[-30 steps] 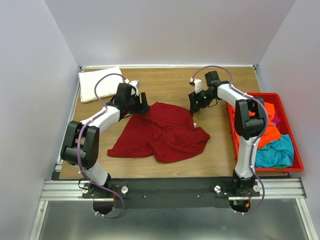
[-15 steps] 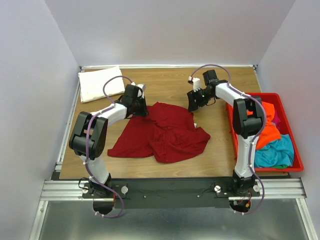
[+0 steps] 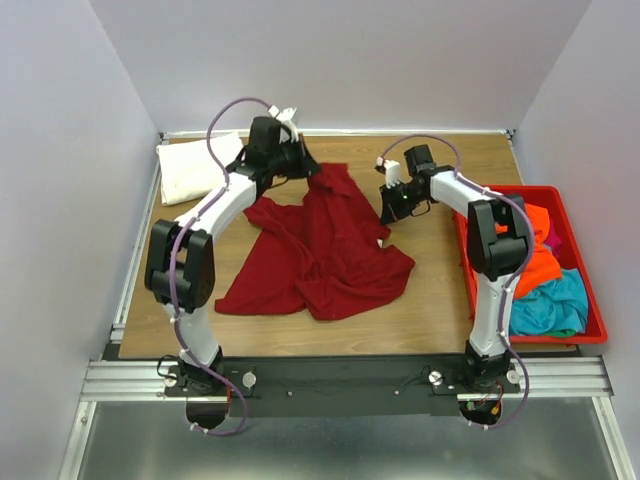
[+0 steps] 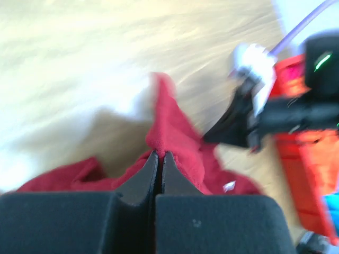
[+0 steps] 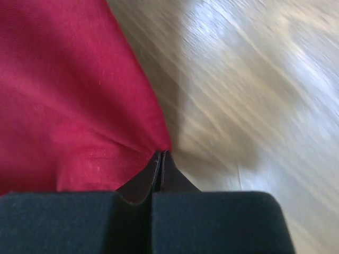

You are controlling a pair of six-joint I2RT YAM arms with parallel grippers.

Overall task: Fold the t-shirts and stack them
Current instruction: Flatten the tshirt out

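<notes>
You are looking down on a wooden table (image 3: 440, 300) with a crumpled dark red cloth t-shirt (image 3: 320, 255) lying loosely across its middle. Your left gripper (image 3: 298, 160) is pinched together on a peak of the shirt's far edge and holds that corner up above the wood; the left wrist view shows red cloth caught between the closed tips. Your right gripper (image 3: 392, 208) is closed too, nipping the shirt's right-hand edge low near the table. At the far left corner lies a white folded cloth (image 3: 195, 168), which looks like one shirt already done and the start of the stack. A rigid red plastic bin (image 3: 590, 300) at the right holds an orange shirt (image 3: 540, 262) and a teal shirt (image 3: 555, 300), both bunched up. By this view the task is at an early stage: the red shirt is neither spread flat nor folded, and the bin's shirts are waiting.
</notes>
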